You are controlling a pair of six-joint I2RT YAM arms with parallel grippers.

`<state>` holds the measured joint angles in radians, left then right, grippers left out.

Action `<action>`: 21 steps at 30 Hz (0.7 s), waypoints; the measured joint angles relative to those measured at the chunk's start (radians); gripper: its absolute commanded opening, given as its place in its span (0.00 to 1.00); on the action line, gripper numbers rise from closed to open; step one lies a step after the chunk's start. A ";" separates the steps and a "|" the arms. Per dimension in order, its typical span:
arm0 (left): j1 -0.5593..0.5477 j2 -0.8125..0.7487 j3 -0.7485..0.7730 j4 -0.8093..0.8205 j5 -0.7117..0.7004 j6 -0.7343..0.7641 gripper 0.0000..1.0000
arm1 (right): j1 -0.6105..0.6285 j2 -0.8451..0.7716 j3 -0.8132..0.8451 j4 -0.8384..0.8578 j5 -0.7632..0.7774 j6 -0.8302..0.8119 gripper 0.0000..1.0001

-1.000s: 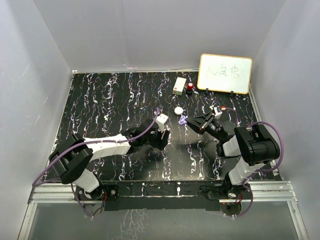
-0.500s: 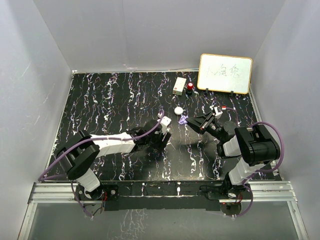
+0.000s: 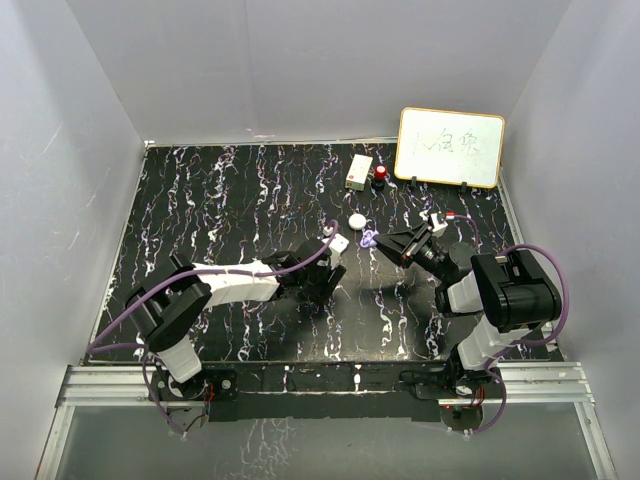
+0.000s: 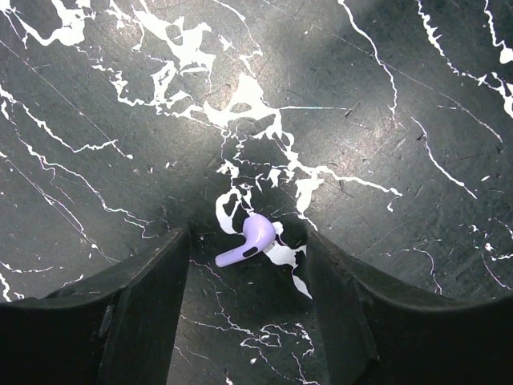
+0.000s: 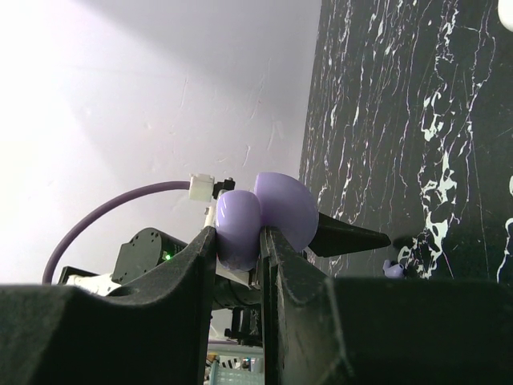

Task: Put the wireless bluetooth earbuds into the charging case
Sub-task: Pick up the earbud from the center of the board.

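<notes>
Lilac earbud (image 4: 256, 234) between spread left hand (image 4: 248, 241) | right hand (image 5: 239, 241) pinching case (image 5: 282, 204), underside hidden

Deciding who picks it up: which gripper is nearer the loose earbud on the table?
Left. The left gripper straddles the earbud, one finger on each side, not touching. The right gripper is off to its right, shut on the lilac case.

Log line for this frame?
left gripper: open, straddling earbud on table | right gripper: shut on lilac case | insertion: not done
</notes>
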<state>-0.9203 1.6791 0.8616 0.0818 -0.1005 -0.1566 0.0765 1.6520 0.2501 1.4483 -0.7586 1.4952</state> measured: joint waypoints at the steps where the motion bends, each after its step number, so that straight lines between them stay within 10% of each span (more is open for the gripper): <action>1: 0.000 0.001 0.002 -0.004 -0.001 0.000 0.55 | 0.000 -0.001 0.000 0.000 0.000 0.000 0.00; 21: -0.015 0.064 0.086 -0.069 -0.030 0.015 0.46 | -0.010 -0.008 -0.015 0.000 -0.001 0.001 0.00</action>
<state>-0.9356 1.7432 0.9474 0.0124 -0.1307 -0.1417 0.0669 1.6440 0.2352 1.4483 -0.7597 1.4960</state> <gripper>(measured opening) 0.481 0.230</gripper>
